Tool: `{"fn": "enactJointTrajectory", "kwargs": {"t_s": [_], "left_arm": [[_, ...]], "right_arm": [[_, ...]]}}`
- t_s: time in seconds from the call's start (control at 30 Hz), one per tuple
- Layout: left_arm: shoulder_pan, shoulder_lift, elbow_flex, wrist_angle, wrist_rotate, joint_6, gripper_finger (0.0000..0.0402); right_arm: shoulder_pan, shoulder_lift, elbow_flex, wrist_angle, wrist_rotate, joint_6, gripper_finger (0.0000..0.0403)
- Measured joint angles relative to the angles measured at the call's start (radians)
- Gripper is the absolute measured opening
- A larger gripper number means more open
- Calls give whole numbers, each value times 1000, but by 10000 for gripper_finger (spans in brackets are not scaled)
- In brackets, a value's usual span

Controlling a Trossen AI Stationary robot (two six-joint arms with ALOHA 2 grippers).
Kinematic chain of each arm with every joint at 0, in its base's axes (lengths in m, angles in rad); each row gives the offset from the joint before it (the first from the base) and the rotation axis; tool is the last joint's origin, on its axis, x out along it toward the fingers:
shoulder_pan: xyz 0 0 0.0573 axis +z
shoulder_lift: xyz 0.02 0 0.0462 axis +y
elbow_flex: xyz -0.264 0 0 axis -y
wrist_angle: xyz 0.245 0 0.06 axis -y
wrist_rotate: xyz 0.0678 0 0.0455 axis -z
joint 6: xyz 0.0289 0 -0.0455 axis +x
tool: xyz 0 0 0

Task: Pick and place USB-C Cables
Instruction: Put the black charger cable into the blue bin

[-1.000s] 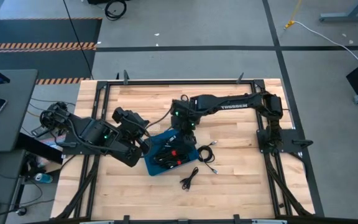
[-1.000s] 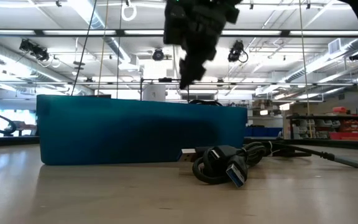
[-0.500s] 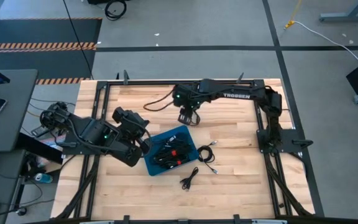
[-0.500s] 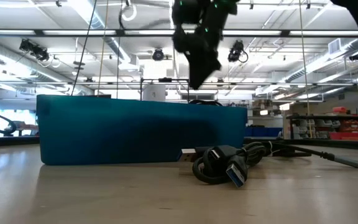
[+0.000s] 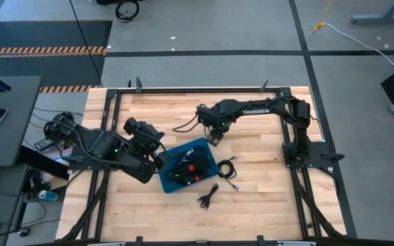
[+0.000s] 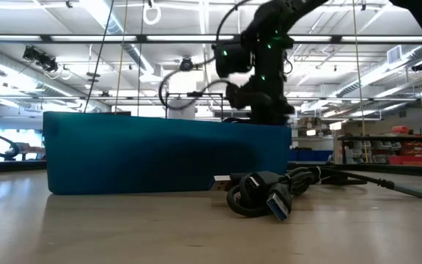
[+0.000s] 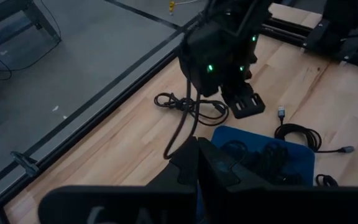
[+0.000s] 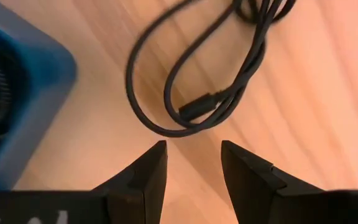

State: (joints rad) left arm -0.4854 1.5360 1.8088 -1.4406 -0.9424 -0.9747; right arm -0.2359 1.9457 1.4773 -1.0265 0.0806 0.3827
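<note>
From above, the right gripper has been swung off the blue tray toward a loose cable behind it; another pick seems under way. At table height, it is seen lower than a moment ago. Past the left wrist, the left gripper is pressed shut. Past the right wrist, empty fingers are spread above that cable.

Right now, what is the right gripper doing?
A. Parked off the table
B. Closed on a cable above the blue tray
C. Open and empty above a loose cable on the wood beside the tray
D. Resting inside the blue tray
C: the right gripper has its fingers apart with nothing between them, over a loose cable lying on the bare table, with the blue tray off to one side.
</note>
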Motion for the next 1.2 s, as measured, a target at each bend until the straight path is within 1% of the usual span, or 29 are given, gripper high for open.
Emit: {"fn": "enactJointTrajectory", "kwargs": {"t_s": [0.13,0.27,0.4,0.73,0.83,1.0,1.2], "left_arm": [[0,0,0,0,0,2,5],[0,0,0,0,2,2,5],[0,0,0,0,4,0,5],[0,0,0,1,6,-5,5],[0,0,0,2,7,-6,5],[0,0,0,4,7,-6,5],[0,0,0,5,7,-6,5]], "right_arm": [[-4,0,-84,99,-43,37,158],[-16,0,-130,194,-73,65,158],[-21,0,-122,200,-80,54,158],[-9,-24,-49,183,-72,-11,159],[-15,-25,-35,178,-72,-22,167],[-29,-25,-35,162,-72,-19,192],[-39,-25,-36,156,-20,-12,224]]}}
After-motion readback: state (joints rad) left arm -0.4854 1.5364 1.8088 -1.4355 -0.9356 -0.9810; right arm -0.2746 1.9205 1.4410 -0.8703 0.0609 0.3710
